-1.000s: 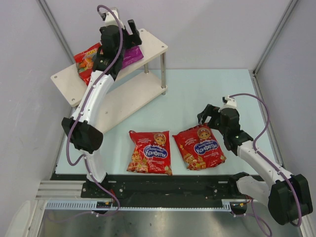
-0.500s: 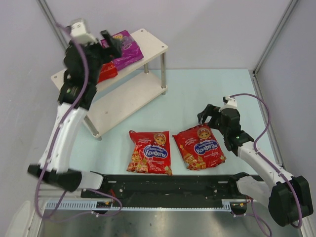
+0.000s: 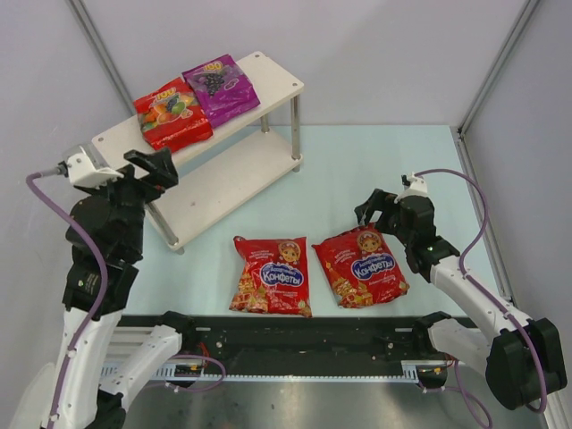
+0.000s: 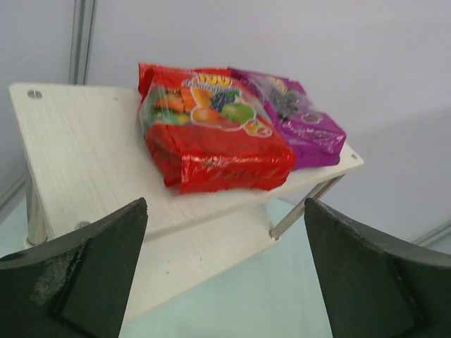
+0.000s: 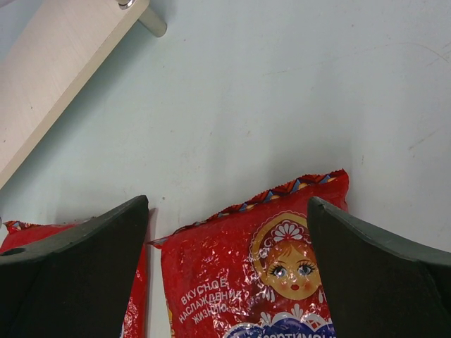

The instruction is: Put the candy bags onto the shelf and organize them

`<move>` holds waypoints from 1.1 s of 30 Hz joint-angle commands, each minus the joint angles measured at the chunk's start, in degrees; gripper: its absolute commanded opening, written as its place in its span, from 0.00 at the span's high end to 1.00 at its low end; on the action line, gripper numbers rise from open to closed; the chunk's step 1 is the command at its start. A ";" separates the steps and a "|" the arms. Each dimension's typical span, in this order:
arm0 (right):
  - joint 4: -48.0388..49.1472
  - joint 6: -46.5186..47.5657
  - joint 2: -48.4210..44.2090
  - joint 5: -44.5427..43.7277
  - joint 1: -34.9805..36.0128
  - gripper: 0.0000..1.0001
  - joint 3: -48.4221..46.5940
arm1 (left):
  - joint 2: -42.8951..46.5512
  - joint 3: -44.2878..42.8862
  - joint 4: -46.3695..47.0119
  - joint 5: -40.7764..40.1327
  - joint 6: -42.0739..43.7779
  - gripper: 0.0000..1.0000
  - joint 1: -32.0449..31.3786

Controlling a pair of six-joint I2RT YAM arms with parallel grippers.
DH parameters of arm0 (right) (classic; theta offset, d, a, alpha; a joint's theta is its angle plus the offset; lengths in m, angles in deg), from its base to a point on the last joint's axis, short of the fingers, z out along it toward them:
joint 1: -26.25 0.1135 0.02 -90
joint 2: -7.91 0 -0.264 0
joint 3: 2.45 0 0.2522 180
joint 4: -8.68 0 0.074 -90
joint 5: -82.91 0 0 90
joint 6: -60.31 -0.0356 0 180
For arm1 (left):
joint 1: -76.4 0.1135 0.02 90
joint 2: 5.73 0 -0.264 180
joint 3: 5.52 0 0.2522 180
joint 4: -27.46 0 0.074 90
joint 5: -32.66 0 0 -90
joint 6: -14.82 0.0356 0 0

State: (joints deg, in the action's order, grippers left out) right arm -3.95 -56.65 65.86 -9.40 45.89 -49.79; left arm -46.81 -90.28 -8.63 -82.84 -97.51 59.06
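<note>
Glossy pouches [image 3: 172, 113]: 2 on wood shelf [image 3: 273, 82], 2 on table [image 3: 357, 170]; L+R jaws apart.

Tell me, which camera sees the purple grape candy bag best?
The top external view: the purple grape bag lies whole and unblocked on the top board of the shelf. The left wrist view sees it side-on, partly behind the red fruit bag. The right wrist view misses it entirely.
</note>
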 commanded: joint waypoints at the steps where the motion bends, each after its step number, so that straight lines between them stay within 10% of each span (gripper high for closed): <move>1: 1.69 -0.64 -0.03 0.81 -0.21 0.02 0.10 | 0.21 3.58 -0.53 2.63 -3.16 0.03 0.20; 33: 0.46 0.42 -0.56 -1.03 -0.21 0.02 0.36 | -8.31 9.65 13.27 13.89 -2.37 0.09 4.42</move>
State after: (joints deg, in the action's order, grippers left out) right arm -4.08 -56.61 65.86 -9.46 45.89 -49.75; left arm -54.72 -80.77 0.53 -71.28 -99.69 63.08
